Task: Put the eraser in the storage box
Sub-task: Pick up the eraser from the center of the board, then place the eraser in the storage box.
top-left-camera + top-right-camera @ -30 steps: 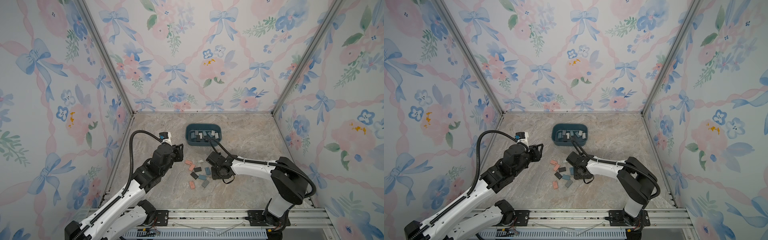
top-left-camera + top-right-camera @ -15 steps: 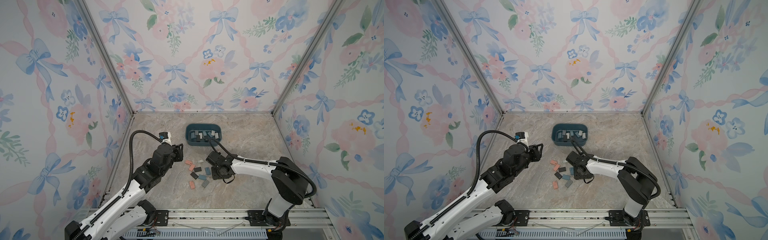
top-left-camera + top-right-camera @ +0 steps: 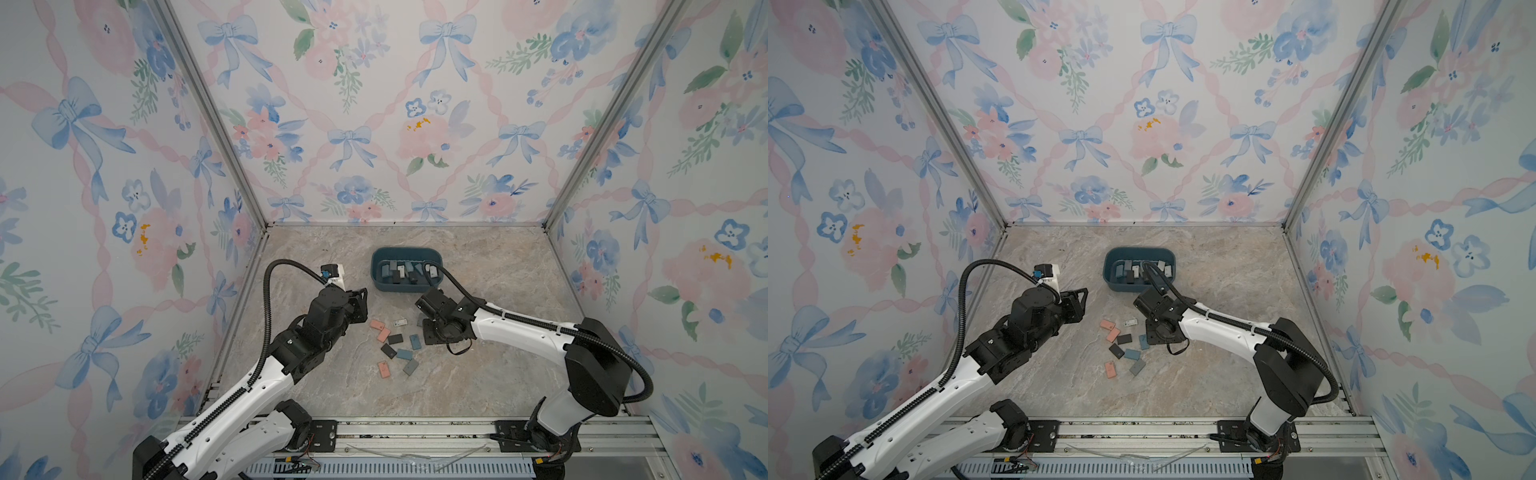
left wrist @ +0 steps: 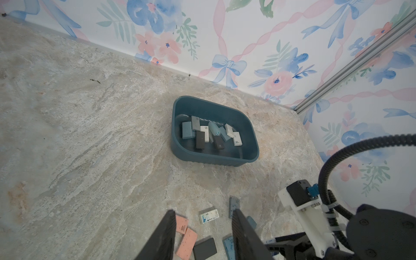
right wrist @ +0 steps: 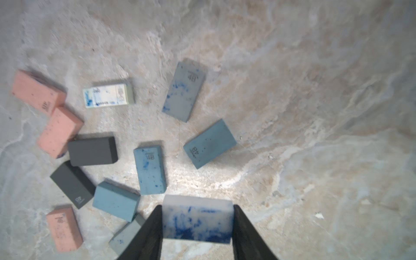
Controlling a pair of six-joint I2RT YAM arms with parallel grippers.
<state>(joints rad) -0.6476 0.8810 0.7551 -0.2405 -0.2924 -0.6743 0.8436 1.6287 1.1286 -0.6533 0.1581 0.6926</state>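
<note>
A white eraser (image 5: 198, 220) smeared with blue ink sits between the fingers of my right gripper (image 5: 197, 209), which is shut on it just above the marble floor. In both top views that gripper (image 3: 430, 332) (image 3: 1156, 334) points down beside the loose erasers, a short way in front of the storage box (image 3: 405, 286) (image 3: 1138, 286). The storage box (image 4: 202, 157) is a teal tub that holds several erasers. My left gripper (image 4: 203, 211) (image 3: 359, 297) hangs part open, high up to the left of the pile, with nothing between its fingers.
Several loose erasers lie on the floor between the arms: pink ones (image 5: 39, 92) (image 5: 59, 132), dark grey ones (image 5: 92, 151), blue ones (image 5: 149, 172) and a white wrapped one (image 5: 108, 96). The right arm's cable (image 3: 451, 278) arches over the box's right end.
</note>
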